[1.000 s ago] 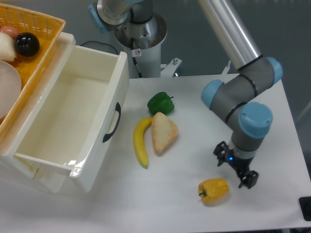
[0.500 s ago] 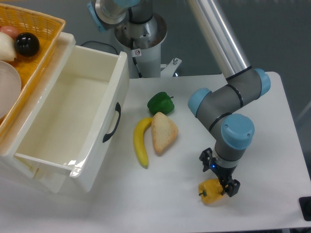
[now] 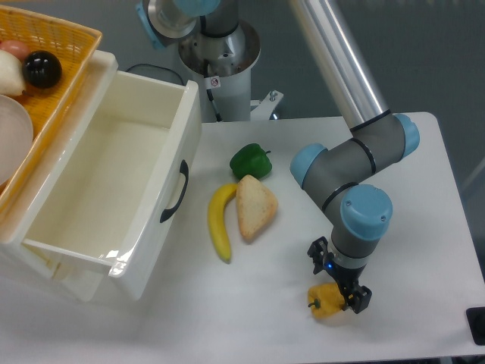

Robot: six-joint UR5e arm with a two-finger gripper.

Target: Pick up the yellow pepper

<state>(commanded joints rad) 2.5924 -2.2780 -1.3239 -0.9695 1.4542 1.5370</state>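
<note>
The yellow pepper (image 3: 324, 301) is found near the front edge of the table (image 3: 424, 227), well apart from the banana (image 3: 220, 222). A small part of it is covered by the gripper (image 3: 339, 274), which is set directly over it. One black finger is seen at each side of the pepper, so the jaws stand apart around it; whether they press on it cannot be told.
</note>
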